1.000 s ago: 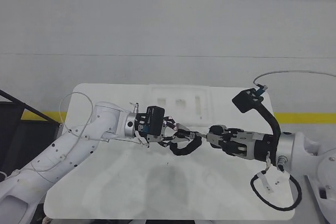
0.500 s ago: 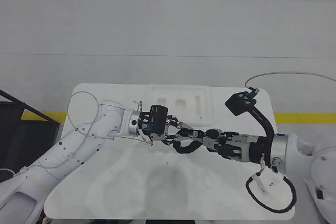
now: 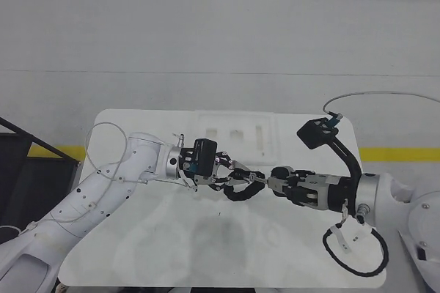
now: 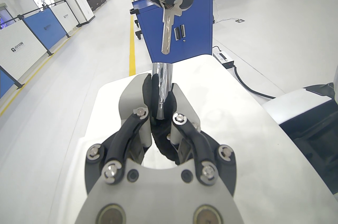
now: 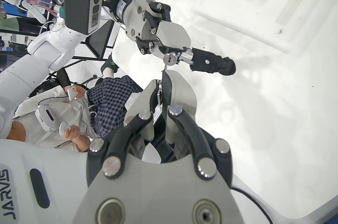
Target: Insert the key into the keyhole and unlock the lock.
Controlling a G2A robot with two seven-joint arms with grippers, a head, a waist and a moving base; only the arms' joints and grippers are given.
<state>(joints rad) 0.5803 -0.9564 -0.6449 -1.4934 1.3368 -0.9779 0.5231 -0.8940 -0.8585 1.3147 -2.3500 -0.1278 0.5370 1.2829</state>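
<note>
Since the frame half a second ago, the right end effector (image 3: 275, 179) has drawn back a little from the left end effector (image 3: 224, 174), reopening a small gap between them; the left arm has also shifted back slightly.

Left end effector (image 4: 158, 93): fingers clamped on the chrome barrel of the lock (image 4: 161, 85). The barrel projects forward past the fingertips, so its end face stays unobstructed. The lock's black cable (image 3: 242, 194) loops away beneath the fingers, clear of the approach line.

Right end effector (image 5: 162, 82): fingers closed on the bow of the key (image 4: 167, 32). The whole blade extends ahead of the fingertips and points at the barrel. Gripping by the bow leaves the full blade free to enter.

The keyhole (image 5: 169, 59) faces the right end effector. The key tip sits just short of it, apart from the barrel in the left wrist view.

Both parts are held above the bench (image 3: 169, 249), nearer the robot than the foam tray (image 3: 238, 135). This probably lets either wrist correct alignment.

Judged stage: aligning before insertion. The blade must meet the slot in line and in the right roll angle, or the tip may glance off the face.
</note>
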